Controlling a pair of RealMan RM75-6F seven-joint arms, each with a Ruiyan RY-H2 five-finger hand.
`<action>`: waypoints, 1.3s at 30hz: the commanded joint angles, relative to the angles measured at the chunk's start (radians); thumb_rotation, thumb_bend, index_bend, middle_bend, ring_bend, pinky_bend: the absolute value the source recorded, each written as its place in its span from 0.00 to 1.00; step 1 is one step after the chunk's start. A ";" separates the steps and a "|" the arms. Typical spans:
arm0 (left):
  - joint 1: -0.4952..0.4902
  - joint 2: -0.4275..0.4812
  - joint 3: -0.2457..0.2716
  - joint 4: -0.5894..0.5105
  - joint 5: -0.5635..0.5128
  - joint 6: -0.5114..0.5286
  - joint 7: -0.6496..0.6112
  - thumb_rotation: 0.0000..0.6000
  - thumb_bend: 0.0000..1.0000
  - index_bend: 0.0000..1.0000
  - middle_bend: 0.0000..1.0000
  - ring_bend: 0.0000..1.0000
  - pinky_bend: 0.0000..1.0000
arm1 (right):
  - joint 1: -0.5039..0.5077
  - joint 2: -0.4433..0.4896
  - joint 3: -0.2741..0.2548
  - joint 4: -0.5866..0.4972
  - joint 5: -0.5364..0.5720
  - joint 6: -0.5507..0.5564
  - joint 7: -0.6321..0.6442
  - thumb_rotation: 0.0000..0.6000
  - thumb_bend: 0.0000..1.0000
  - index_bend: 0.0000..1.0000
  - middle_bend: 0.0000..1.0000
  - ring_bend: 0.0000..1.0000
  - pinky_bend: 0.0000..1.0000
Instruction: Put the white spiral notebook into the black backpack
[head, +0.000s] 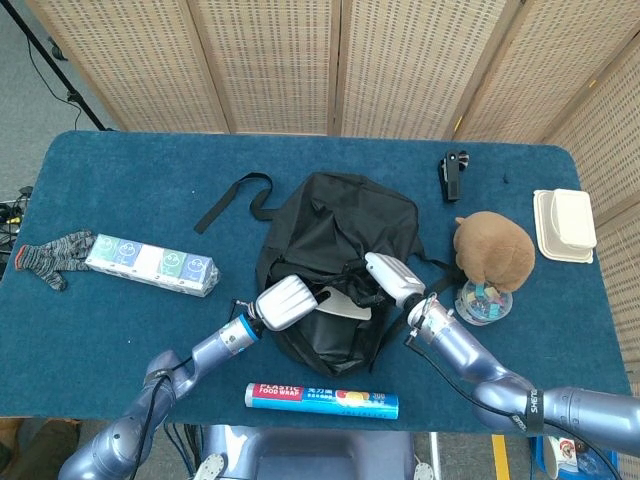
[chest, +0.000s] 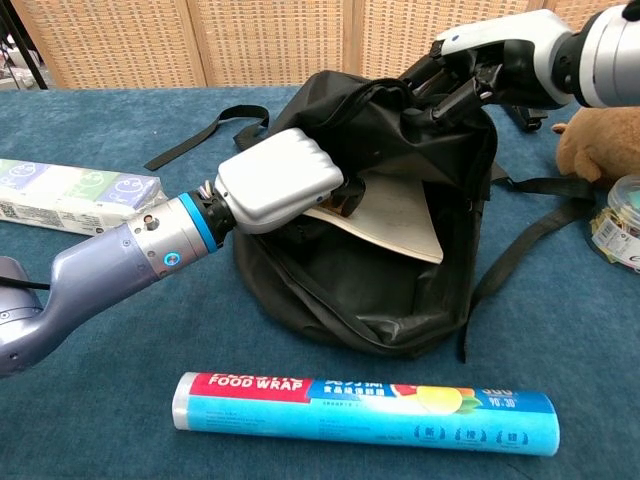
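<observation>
Notebook goes into the bag, near the table's front edge

The left hand (chest: 275, 180), fingers clamped on the white spiral notebook (chest: 385, 212), feeds it partway into the black backpack (head: 340, 235); the right hand (chest: 470, 65) grips the upper rim, apparently to keep the mouth open.

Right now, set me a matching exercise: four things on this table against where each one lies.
Things:
1. white spiral notebook
2. food wrap roll
3. tissue pack
4. brown plush toy

Places:
A. on the table's left side, beside a grey glove
B. right of the black backpack
C. partly inside the backpack's opening
D. at the near edge, in front of the backpack

Pairs: 1-C, 2-D, 3-A, 4-B
</observation>
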 joint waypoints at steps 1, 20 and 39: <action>0.001 0.003 0.002 -0.002 0.001 0.002 -0.002 1.00 0.50 0.62 0.47 0.42 0.64 | -0.002 -0.002 -0.001 0.006 -0.001 -0.001 0.005 1.00 0.61 0.61 0.63 0.51 0.31; 0.068 0.086 0.027 -0.055 0.020 0.139 -0.131 1.00 0.06 0.06 0.00 0.17 0.61 | -0.010 -0.038 -0.018 0.097 0.022 0.015 0.004 1.00 0.61 0.61 0.63 0.51 0.30; 0.141 0.223 -0.025 -0.088 -0.015 0.379 -0.343 1.00 0.05 0.00 0.00 0.20 0.61 | -0.027 -0.051 -0.040 0.081 0.013 0.026 -0.022 1.00 0.61 0.61 0.63 0.51 0.31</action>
